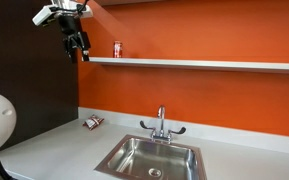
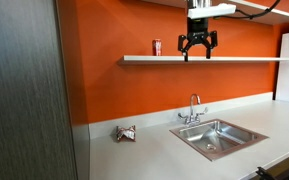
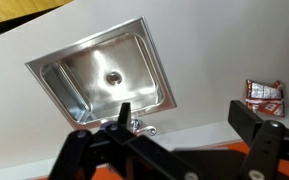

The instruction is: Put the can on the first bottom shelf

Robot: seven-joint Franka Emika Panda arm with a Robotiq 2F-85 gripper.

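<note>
A red can stands upright on the white wall shelf in both exterior views. My gripper hangs in the air level with the shelf, beside the can and apart from it, with its fingers spread and nothing between them. In the wrist view the two dark fingers frame the counter far below; the can does not show there.
A steel sink with a faucet is set in the grey counter. A crumpled red-and-white packet lies on the counter by the orange wall. The shelf runs along the wall.
</note>
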